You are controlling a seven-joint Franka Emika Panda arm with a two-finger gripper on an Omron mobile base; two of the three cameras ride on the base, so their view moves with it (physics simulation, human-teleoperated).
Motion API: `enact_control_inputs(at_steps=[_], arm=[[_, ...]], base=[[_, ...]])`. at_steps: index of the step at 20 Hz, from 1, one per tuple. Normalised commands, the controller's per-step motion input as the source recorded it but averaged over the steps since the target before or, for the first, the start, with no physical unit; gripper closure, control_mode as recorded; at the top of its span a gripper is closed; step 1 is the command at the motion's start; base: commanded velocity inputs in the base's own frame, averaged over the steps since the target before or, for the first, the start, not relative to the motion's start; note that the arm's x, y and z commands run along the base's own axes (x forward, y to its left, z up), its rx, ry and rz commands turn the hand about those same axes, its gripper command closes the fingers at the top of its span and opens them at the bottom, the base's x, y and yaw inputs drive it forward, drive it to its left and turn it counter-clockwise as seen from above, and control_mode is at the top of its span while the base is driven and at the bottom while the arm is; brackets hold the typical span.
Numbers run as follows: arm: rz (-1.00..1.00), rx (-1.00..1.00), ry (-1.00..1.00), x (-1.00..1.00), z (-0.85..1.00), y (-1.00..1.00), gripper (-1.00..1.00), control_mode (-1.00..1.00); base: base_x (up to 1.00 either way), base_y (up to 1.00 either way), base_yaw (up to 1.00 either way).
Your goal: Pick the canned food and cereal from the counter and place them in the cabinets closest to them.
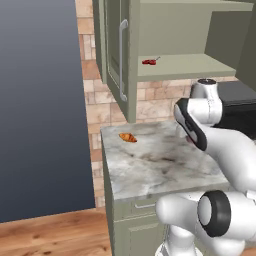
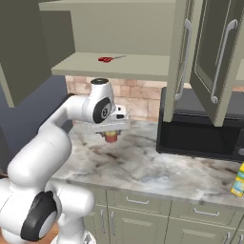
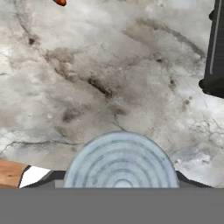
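1. Sitting under the robot's hand is the canned food (image 2: 111, 137), a small red-orange can with a pale ringed top (image 3: 121, 161). It is over the counter (image 2: 143, 167), near the back wall. I cannot tell if its bottom touches the stone or hangs just above it.

2. The gripper (image 2: 111, 133) is right over the can, and its jaws look squeezed onto the can's sides. In the hand view the can's top sits low, right between the finger tips, so I judge the grip is on the can.

3. The can is round and smooth. If the squeeze is weak, it could slide out on the way up, fall on the stone and roll off the edge.

4. The shelf (image 2: 119, 66) of the open cabinet (image 1: 195, 65) is straight above. A lift that goes straight up could bump the hand or can into the shelf's front edge.

5. A small red thing with a stem (image 2: 106, 59) lies on that shelf. Setting the can down on it would make the can tip.

6. The open door (image 2: 181, 62) hangs close on one side, and the microwave (image 2: 200, 128) is near too. A wide swing could hit them.

7. The cereal (image 2: 239, 181) is far off at the counter's other end, waiting its turn.
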Motion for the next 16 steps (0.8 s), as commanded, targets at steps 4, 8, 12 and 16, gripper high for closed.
enact_control_inputs(at_steps=[4, 8, 12, 16], arm=[[-0.05, 0.01, 0.00, 0.00, 0.72, 0.00, 1.00, -1.00], [-0.06, 0.00, 0.00, 0.07, 0.67, 0.00, 1.00, -1.00], [-0.07, 0.00, 0.00, 0.11, 0.64, 0.00, 1.00, -1.00], [-0.07, 0.00, 0.00, 0.10, 0.63, 0.00, 1.00, -1.00]], base=[[0.00, 0.00, 0.00], [0.00, 0.00, 0.00], [0.00, 0.00, 0.00], [0.00, 0.00, 0.00]])
